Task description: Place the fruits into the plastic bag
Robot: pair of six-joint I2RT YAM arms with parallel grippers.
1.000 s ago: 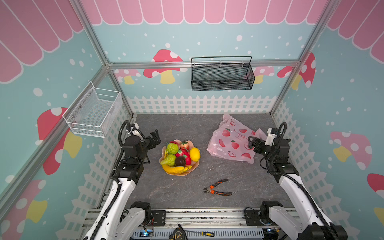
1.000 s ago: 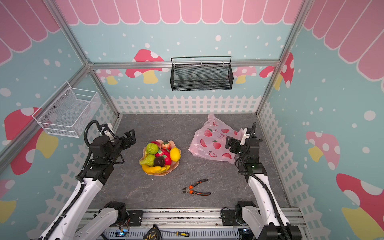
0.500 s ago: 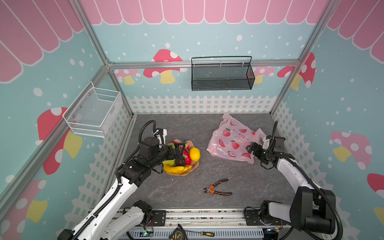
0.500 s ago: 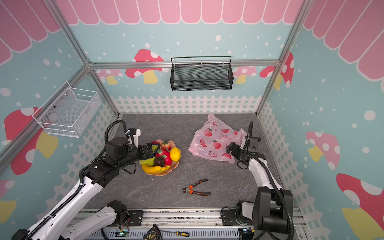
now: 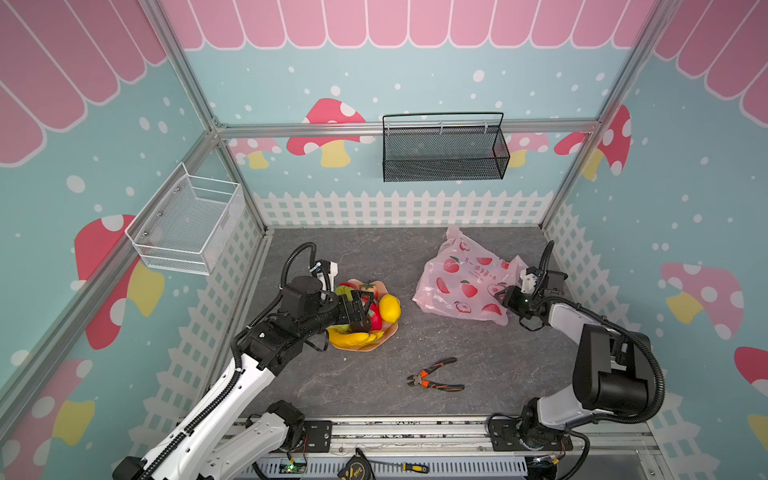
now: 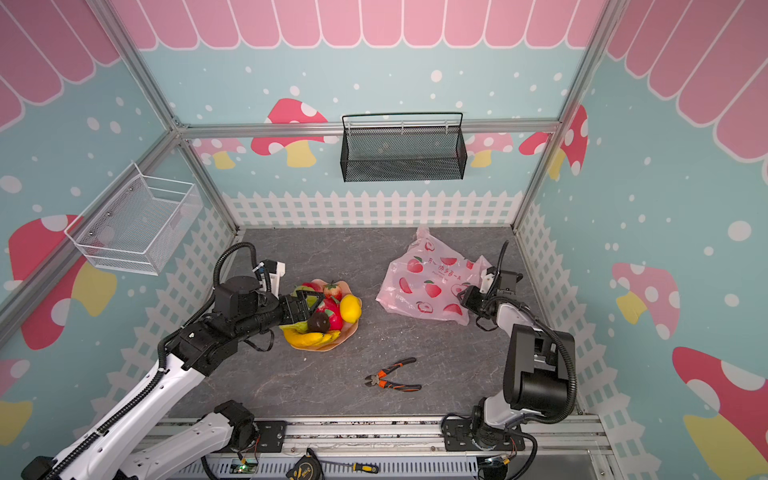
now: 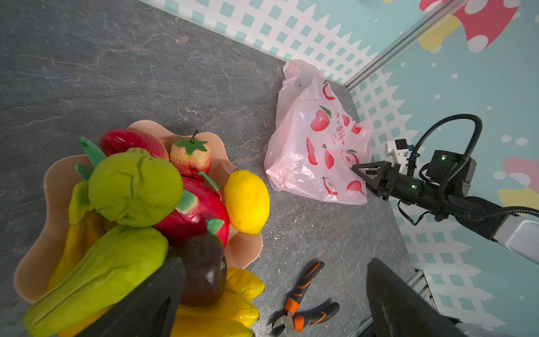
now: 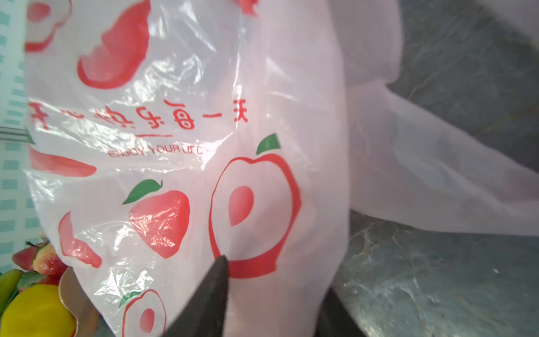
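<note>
Fruits (image 7: 192, 210) lay on plate (image 7: 49, 204); plastic bag (image 5: 461, 282) alongside
Left jaws gaped over fruits; right jaws straddled bag edge, grip unclear

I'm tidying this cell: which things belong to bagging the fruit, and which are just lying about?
Belong: fruits, plastic bag, plate holding the fruits.
Lying about: pliers, black mesh basket, white wire basket, screwdriver, tape measure.

Plastic bag (image 7: 309, 151): translucent pink, red peach prints, red lettering. Lemon (image 7: 246, 201): yellow. Plate (image 7: 52, 204): peach. Counter (image 7: 116, 73): grey, veined.
</note>
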